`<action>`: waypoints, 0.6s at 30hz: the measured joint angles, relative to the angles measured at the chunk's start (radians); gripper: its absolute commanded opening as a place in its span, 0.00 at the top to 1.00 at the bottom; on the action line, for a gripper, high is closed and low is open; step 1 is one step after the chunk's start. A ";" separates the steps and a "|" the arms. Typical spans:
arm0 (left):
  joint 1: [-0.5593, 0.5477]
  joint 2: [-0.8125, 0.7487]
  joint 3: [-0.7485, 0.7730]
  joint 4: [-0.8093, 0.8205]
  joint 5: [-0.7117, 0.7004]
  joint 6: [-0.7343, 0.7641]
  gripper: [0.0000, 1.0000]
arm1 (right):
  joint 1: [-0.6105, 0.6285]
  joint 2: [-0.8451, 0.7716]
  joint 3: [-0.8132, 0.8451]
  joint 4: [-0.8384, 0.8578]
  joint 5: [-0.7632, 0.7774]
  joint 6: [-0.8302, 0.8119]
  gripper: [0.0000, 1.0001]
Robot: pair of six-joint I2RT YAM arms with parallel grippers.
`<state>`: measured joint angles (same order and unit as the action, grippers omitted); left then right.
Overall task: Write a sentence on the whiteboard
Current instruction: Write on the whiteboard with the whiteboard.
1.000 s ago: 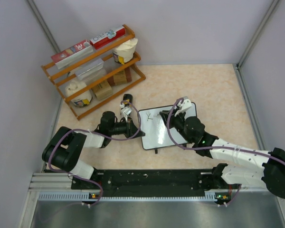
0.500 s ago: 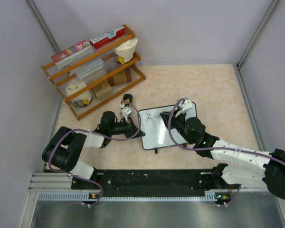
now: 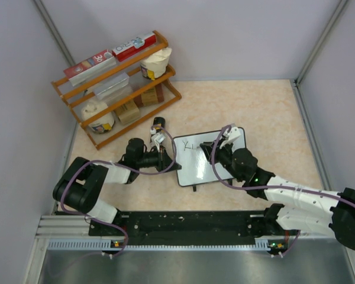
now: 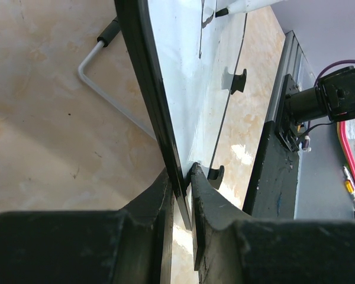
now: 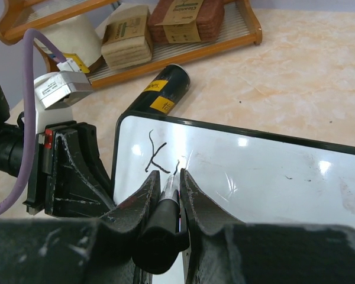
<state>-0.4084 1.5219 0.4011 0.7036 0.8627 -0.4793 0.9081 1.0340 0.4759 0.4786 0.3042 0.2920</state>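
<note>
The whiteboard point(image 3: 196, 161) stands tilted on the table, white with a thin black frame. My left gripper point(image 3: 165, 157) is shut on its left edge; in the left wrist view the frame point(image 4: 148, 89) runs between the fingers point(image 4: 206, 195). My right gripper point(image 3: 216, 148) is shut on a black marker point(image 5: 170, 195) with its tip on the board point(image 5: 266, 171). The sentence point(image 5: 157, 157) is only a thin black "Y"-like letter and a short stroke beside it, near the board's upper left point(image 3: 188, 145).
A wooden rack point(image 3: 115, 83) with boxes, a tub and cups stands at the back left. A black cylinder point(image 5: 160, 90) lies behind the board's left end. Grey walls enclose the table point(image 3: 266, 112). The board's wire stand point(image 4: 100, 77) rests behind it.
My right gripper has shifted slightly right and down along the board with the marker, adding a short stroke after the first letter. The left gripper has not moved.
</note>
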 measured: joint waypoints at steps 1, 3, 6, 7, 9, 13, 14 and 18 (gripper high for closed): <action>-0.001 0.000 0.001 0.000 0.000 0.001 1.00 | 0.000 -0.002 0.000 -0.001 -0.001 0.000 1.00; -0.002 0.001 0.002 0.000 0.000 0.003 1.00 | 0.000 -0.007 0.000 -0.006 -0.002 0.000 1.00; -0.003 0.002 0.003 0.000 0.000 0.003 1.00 | 0.000 -0.026 0.000 -0.015 -0.002 0.000 1.00; -0.004 0.002 0.003 0.000 0.000 0.003 1.00 | 0.000 -0.034 0.000 -0.015 -0.003 0.001 1.00; -0.004 0.002 0.003 0.000 0.000 0.003 1.00 | 0.000 -0.050 0.002 -0.014 -0.002 0.006 1.00; -0.005 0.002 0.003 0.000 -0.001 0.003 1.00 | 0.000 -0.057 0.018 -0.008 0.005 0.005 1.00; -0.005 0.002 0.003 0.000 -0.001 0.003 1.00 | 0.000 -0.054 0.025 -0.008 0.008 0.004 1.00; -0.005 0.002 0.003 0.000 -0.001 0.003 1.00 | 0.000 -0.016 0.062 0.010 0.024 -0.004 1.00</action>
<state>-0.4133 1.5234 0.4046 0.7036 0.8619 -0.4763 0.9081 1.0183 0.5377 0.4885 0.3283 0.2882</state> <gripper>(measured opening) 0.180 0.154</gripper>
